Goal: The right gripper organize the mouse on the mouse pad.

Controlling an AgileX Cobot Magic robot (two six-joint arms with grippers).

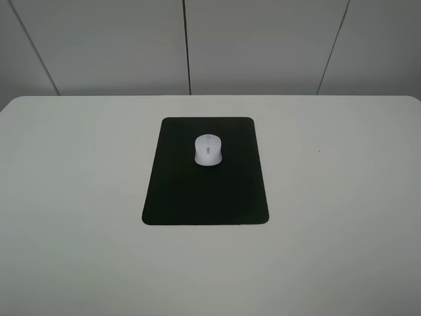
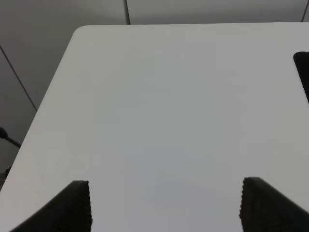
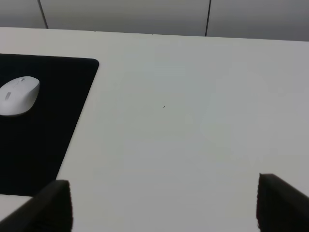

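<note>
The white mouse (image 1: pixel 208 149) with a grey scroll wheel lies on the far half of the black mouse pad (image 1: pixel 197 194), which sits in the middle of the white table. Neither arm shows in the exterior high view. In the right wrist view the mouse (image 3: pixel 18 95) lies on the pad (image 3: pixel 38 135), far from my right gripper (image 3: pixel 164 205), whose fingers stand wide apart and empty over bare table. My left gripper (image 2: pixel 164 205) is open and empty over bare table; a corner of the pad (image 2: pixel 303 72) shows at the edge of its view.
The white table (image 1: pixel 342 217) has a rounded far edge with grey wall panels (image 1: pixel 263 46) behind it. The table's far left corner (image 2: pixel 82 31) shows in the left wrist view.
</note>
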